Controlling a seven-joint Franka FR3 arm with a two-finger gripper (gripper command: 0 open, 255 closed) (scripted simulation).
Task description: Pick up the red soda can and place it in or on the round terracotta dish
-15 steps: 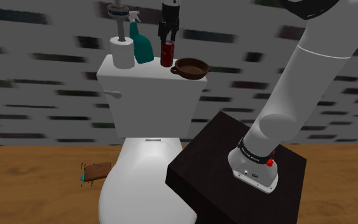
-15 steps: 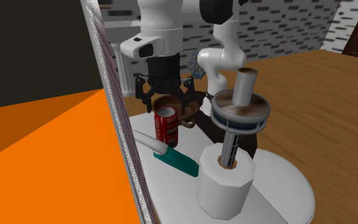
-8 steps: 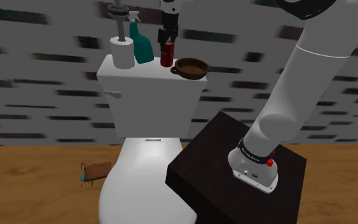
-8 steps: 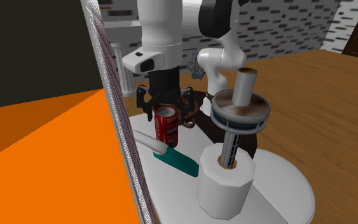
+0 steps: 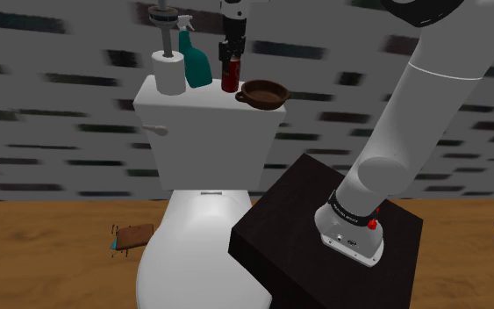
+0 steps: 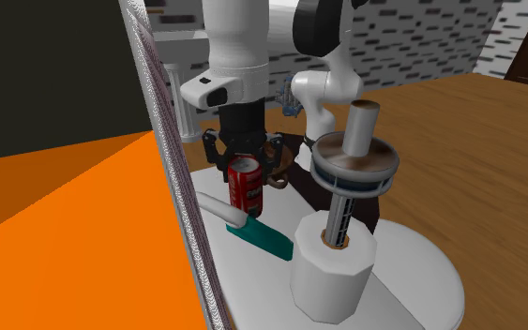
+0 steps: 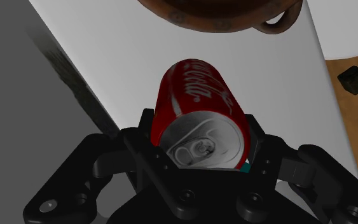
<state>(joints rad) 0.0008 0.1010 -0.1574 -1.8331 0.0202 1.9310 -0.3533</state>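
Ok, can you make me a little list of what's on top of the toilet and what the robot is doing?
can: red, upright on the tank, beside the dish
end effector: down over the can, shut on its sides
dish: brown, round, empty, near the tank's end
bottle: teal sprayer, on the can's other side
roll: white, past the bottle
can in dish: not yet
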